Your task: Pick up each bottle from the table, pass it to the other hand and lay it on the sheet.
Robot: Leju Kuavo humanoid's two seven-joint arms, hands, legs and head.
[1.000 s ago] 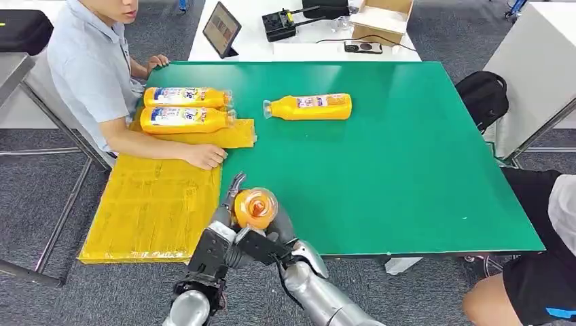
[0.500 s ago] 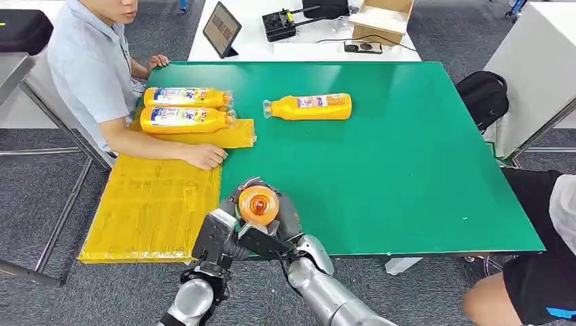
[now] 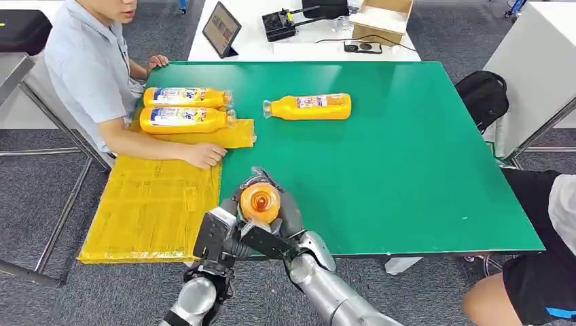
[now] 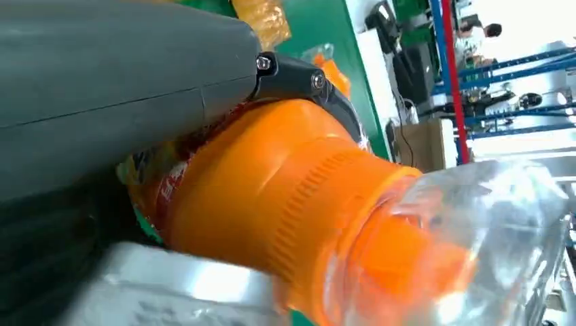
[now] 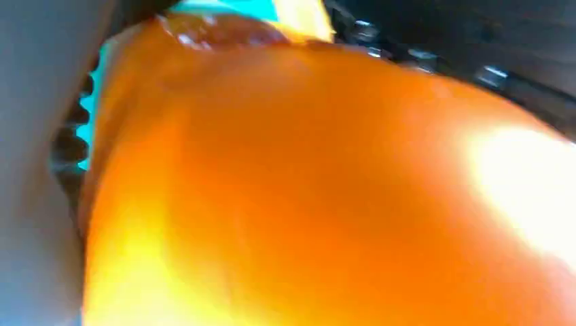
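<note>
Fingers of both the left hand (image 3: pixel 227 231) and right hand (image 3: pixel 282 221) were wrapped round one upright orange bottle (image 3: pixel 259 202) over the green table's (image 3: pixel 407 170) near edge, apparently mid-handover, the right hand's release judged next, its label unreadable, the yellow sheet (image 3: pixel 153 204) lying just beside.

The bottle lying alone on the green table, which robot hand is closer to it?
Right, narrowly. The right hand and left hand both clasp another bottle, well short of the lone bottle.
</note>
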